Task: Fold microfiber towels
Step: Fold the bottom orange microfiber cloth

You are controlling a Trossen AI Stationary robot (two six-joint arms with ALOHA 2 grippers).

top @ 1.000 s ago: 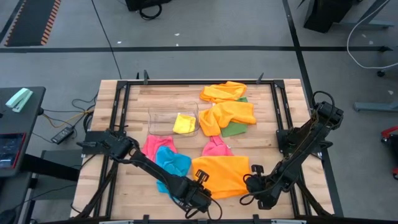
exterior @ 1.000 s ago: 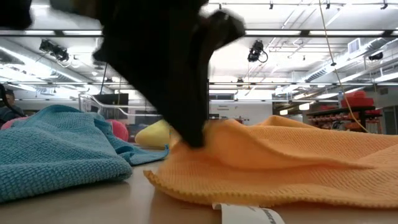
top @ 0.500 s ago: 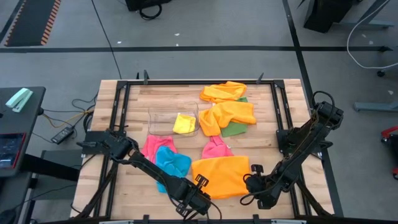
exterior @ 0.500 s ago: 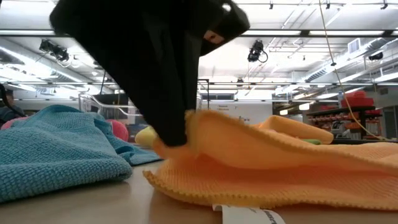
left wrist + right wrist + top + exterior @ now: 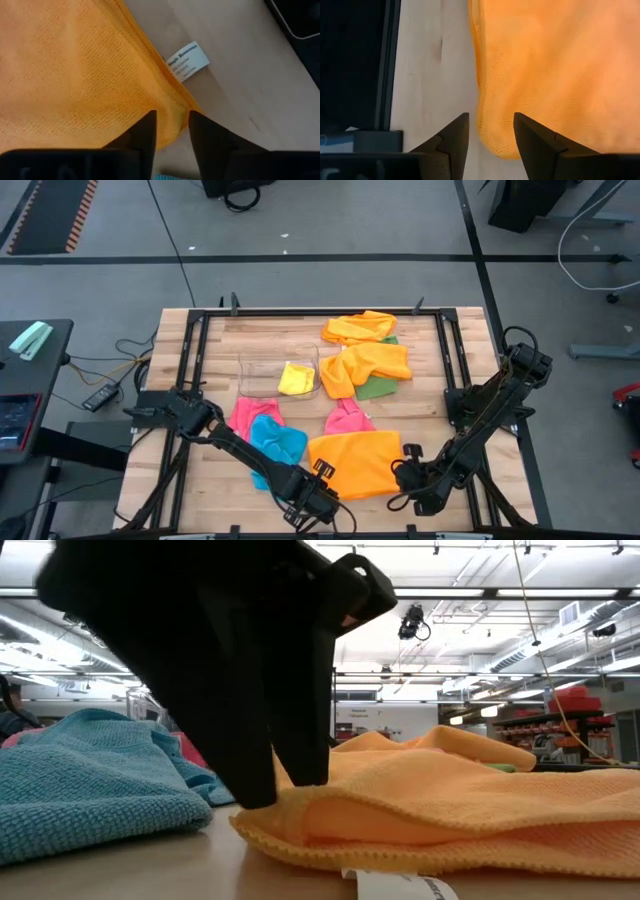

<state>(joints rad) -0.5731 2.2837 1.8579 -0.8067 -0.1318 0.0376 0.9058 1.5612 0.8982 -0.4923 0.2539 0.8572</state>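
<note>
The microfiber towels lie scattered over the table (image 5: 215, 470), and the one in hand is the orange towel (image 5: 353, 463) at the near edge, lying doubled over between the two arms. The left gripper (image 5: 318, 485) sits at that towel's near left corner with its fingers parted and the cloth edge lying loose in the gap, nothing pinched. The right gripper (image 5: 408, 467) is at the opposite near corner, fingers apart likewise, the hem just ahead of them. By the look of it a fold has been laid and let go. Next comes a fresh grip on the folded edge for a second fold, taking both layers together. Beside it lie a blue towel (image 5: 276, 444), pink towels (image 5: 246, 415) and, farther back, more orange cloth (image 5: 366, 364).
</note>
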